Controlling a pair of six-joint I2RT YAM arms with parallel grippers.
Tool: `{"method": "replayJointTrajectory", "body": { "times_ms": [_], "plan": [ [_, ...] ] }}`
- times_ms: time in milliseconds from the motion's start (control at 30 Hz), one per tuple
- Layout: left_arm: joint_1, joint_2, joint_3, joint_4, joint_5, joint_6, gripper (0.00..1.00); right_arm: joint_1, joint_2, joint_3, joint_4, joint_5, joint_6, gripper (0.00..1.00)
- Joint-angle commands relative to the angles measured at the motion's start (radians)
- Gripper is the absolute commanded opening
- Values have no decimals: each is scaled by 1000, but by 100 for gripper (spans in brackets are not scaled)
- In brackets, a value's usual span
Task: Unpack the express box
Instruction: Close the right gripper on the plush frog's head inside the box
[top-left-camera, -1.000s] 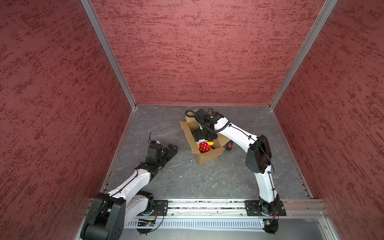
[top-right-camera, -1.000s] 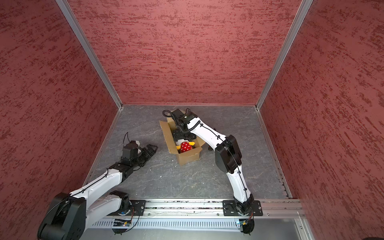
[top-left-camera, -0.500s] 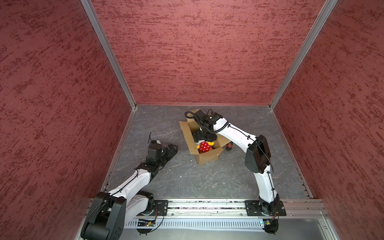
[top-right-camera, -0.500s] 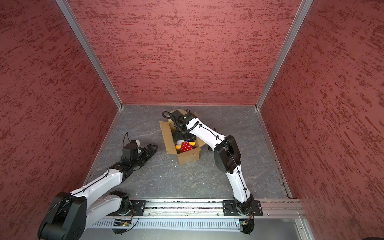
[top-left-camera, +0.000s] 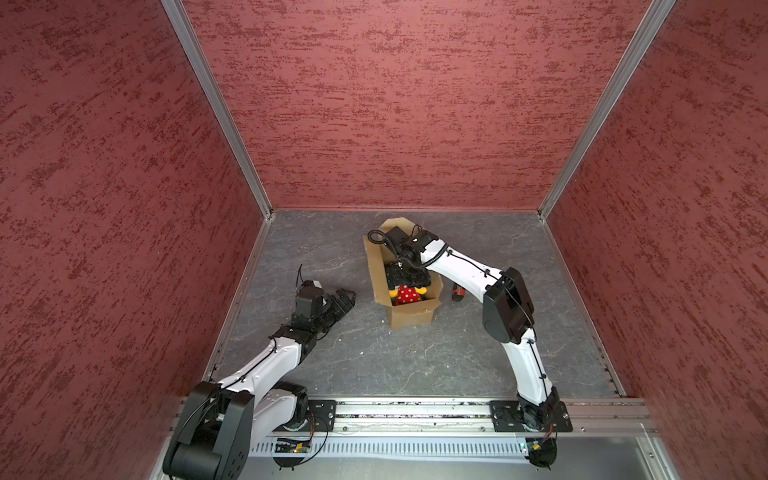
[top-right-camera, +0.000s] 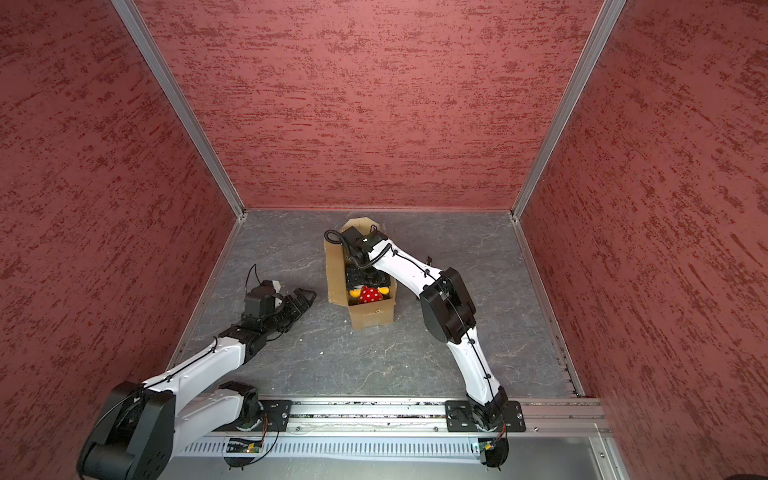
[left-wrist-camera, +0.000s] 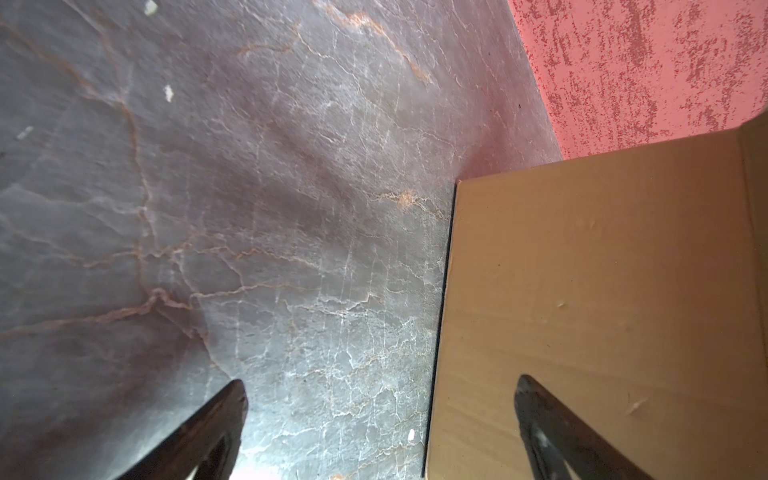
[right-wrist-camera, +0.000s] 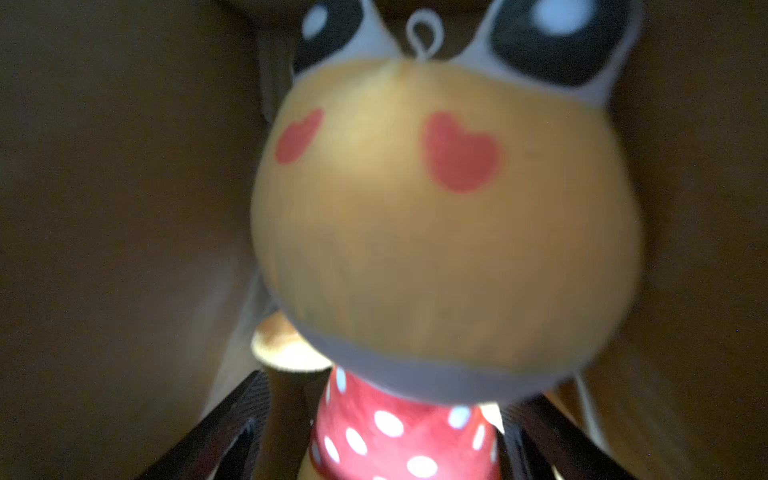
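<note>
The express box (top-left-camera: 411, 318) (top-right-camera: 372, 316) is a brown carton standing open on the grey floor in both top views. Inside it lies a plush toy (top-left-camera: 406, 294) (top-right-camera: 371, 294) with a yellow head and a red, white-dotted body. My right gripper (top-left-camera: 405, 277) (top-right-camera: 366, 277) reaches down into the box. In the right wrist view it (right-wrist-camera: 386, 415) is open, its fingers (right-wrist-camera: 245, 411) straddling the toy's red body (right-wrist-camera: 399, 428) below the big head. My left gripper (top-left-camera: 347, 297) (top-right-camera: 305, 296) (left-wrist-camera: 380, 399) is open and empty, low over the floor left of the box, whose flap (left-wrist-camera: 602, 291) lies beside one finger.
A small red-and-black object (top-left-camera: 457, 294) lies on the floor just right of the box. Red textured walls (top-left-camera: 395, 104) close in the back and both sides. The arms' mounting rail (top-left-camera: 415, 409) runs along the front. White crumbs dot the floor.
My right gripper has shifted slightly inside the box over the toy. The left arm has not moved.
</note>
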Motion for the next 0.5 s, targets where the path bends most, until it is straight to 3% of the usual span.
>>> {"method": "replayJointTrajectory", "body": {
  "times_ms": [0,467],
  "plan": [
    [8,-4,-7,15,11,25,100,6,23,-22,18,-14,26,88],
    [10,-32,-12,-9,9,29,100,6,78,-27,40,-33,31,88]
  ]
}}
